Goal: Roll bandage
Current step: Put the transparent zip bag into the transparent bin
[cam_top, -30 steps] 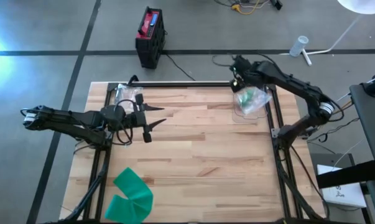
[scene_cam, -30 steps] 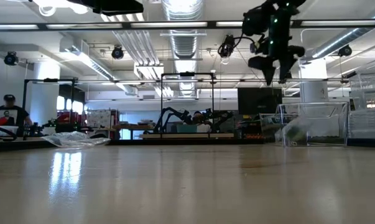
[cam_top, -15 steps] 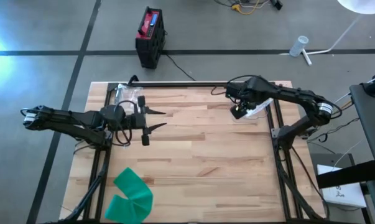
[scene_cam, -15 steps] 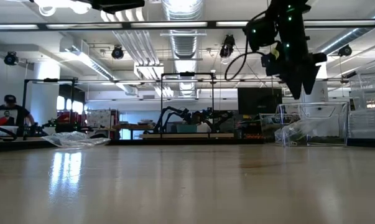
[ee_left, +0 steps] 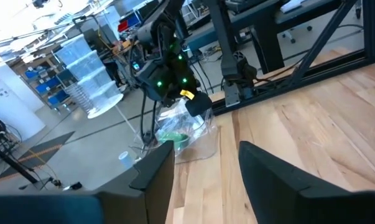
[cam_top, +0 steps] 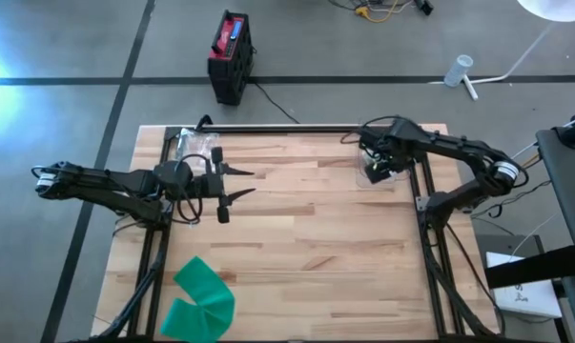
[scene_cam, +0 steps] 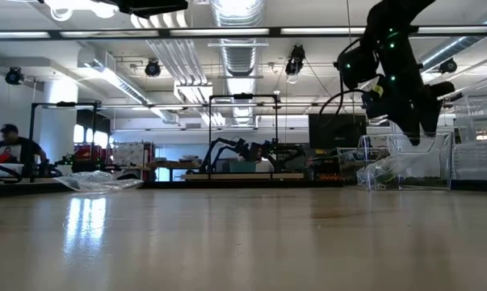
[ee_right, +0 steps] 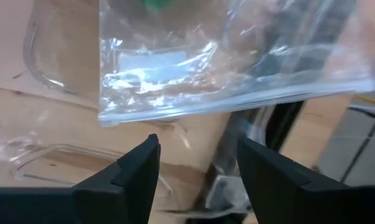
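The bandage, a wide green strip (cam_top: 199, 298) bent into a loose V, lies flat at the near left corner of the pale wooden counter (cam_top: 306, 248), well apart from both arms. Farther in, the left hand (cam_top: 228, 185) hangs over the left part of the counter at the end of its dark arm, which reaches in from the left edge; its two fingers stand apart and grasp nothing. Just beyond it, at the far left corner, lies a crumpled clear plastic bag (cam_top: 194, 146). Across the counter, at the far right corner, the right hand (cam_top: 376, 171) is lowered over a clear plastic container (scene_cam: 405, 162) with a clear zip bag (ee_right: 231, 59) lying in it; something green (ee_left: 172, 135) shows through the plastic. In the right wrist view its fingers (ee_right: 128, 171) are spread just short of the bag's sealed edge, apart from it and gripping nothing. On the floor beyond the counter stands a black and red box (cam_top: 232, 57) with a cable. In the low view a person (scene_cam: 10, 147) shows far off in the room at the left.
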Robot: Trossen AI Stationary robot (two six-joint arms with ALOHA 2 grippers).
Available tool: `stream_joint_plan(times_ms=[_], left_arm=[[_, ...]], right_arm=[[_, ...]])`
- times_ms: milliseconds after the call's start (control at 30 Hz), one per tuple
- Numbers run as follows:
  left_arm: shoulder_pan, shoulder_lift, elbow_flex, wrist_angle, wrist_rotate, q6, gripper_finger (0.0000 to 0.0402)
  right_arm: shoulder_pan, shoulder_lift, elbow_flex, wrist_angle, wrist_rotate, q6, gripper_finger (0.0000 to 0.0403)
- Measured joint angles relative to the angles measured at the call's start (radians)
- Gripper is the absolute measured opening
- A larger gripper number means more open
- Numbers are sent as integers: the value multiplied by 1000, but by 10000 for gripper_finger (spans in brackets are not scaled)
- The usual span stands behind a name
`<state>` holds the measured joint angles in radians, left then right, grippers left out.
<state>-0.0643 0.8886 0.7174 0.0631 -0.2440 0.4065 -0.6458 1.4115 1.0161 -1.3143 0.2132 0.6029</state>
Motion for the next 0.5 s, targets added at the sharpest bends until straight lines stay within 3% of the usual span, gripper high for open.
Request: stream_joint_plan(times_ms=[233, 500], left_arm=[[0, 0, 0, 1, 0, 0, 185], [0, 0, 0, 8, -1, 0, 184]], right_arm=[[-36, -41, -102, 175, -33, 0, 188], [-68, -39, -101, 430, -21, -26, 183]])
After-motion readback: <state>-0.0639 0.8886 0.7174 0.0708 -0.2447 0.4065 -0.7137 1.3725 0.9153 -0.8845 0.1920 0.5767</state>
